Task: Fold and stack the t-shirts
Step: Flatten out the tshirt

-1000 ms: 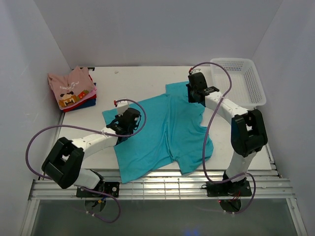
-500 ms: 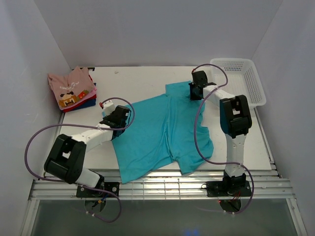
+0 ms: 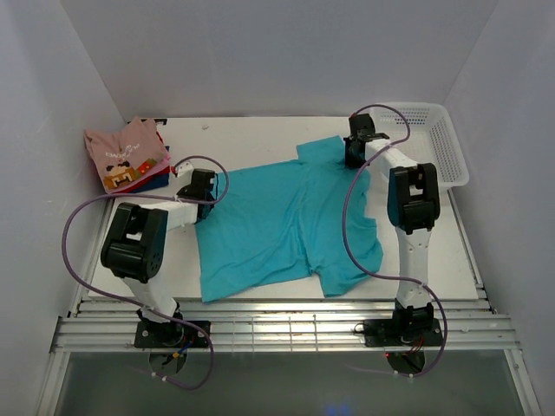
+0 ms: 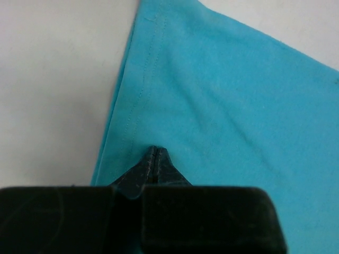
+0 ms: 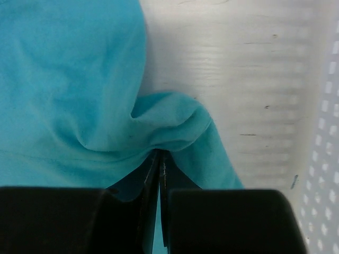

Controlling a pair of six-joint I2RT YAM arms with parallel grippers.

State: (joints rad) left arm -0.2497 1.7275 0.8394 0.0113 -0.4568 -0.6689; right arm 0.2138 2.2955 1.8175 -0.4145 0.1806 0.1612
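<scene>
White tabletop inside white walls, teal t-shirt spread mostly flat across the middle. Left pincer pressed together on the shirt's left edge by the hem. Right pincer clamped on a bunched fold at its far right corner. Folded t-shirts stacked far left, pink one on top. White mesh basket far right, near the right pincer.

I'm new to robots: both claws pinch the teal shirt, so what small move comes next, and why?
Probably ease the right gripper slightly away from the left gripper: the teal shirt bunches into a fold at the right tips, while beside the left tips it lies flat.
</scene>
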